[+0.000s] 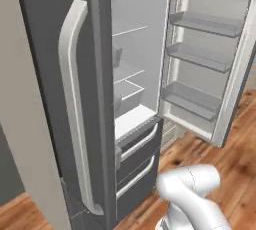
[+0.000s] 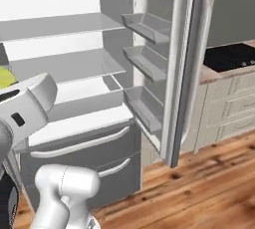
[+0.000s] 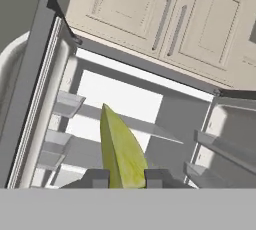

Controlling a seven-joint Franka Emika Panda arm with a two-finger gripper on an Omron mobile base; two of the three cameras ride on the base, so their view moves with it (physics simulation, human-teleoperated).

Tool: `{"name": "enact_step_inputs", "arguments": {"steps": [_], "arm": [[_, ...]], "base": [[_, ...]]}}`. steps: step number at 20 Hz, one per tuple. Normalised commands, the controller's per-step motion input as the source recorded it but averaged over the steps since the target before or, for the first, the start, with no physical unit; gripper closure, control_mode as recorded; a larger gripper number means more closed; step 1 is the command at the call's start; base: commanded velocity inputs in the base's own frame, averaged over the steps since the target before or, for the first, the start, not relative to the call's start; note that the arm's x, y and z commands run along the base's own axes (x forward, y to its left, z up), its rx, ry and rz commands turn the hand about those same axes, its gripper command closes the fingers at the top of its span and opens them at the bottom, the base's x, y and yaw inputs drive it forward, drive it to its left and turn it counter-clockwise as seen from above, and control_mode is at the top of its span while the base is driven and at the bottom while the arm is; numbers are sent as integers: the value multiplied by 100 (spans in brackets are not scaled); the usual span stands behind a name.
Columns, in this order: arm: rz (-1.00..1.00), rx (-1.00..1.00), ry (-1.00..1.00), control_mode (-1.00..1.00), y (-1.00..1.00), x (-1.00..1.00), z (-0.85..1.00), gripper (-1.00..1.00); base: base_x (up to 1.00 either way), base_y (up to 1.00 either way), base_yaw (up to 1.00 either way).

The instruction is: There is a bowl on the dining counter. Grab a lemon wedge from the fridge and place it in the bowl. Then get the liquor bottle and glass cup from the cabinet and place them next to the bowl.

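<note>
Now, step in hand: we judge the first errand is half done, with the lemon wedge (image 3: pixel 121 150) out of its shelf and the carry to the bowl to come.
Gripper: our gripper (image 3: pixel 127 178) is pinched on the lemon wedge, the two dark fingertips (image 3: pixel 99 177) pressed against its lower flanks, one on each side.
Where the wedge is: it stands up between the tips in the hand view, pointed end away from us, in front of the open fridge (image 1: pixel 95 74). In the right base view a small yellow-green patch (image 2: pixel 6 77) at the left edge, just above the white arm, is probably the same wedge, though too little of it shows for us to be sure.
Fridge: the right door (image 2: pixel 177 68) hangs wide open with bare door shelves; the white interior shelves (image 2: pixel 69 63) look bare from here; the left door with its long curved handle (image 1: pixel 74 109) stands open too.
Surroundings: cream cabinets (image 3: pixel 165 19) sit above the fridge, and a wooden floor (image 2: pixel 199 188) lies below.
How it handles: we expect the wedge to be very light, soft and somewhat slick on the rind, so it could squash or squirt out under a hard squeeze.
Where to hold: across the thick middle of its flat flanks, as now, with gentle pressure.
Risk: a quick swing could twist the wedge in the pinch.
</note>
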Motion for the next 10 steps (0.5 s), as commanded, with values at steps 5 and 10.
{"name": "enact_step_inputs", "arguments": {"steps": [5,10], "arm": [[0,0,0,100,0,0,0,100],[0,0,0,100,0,0,0,100]], "base": [[-66,34,-69],[-83,23,-71]]}}
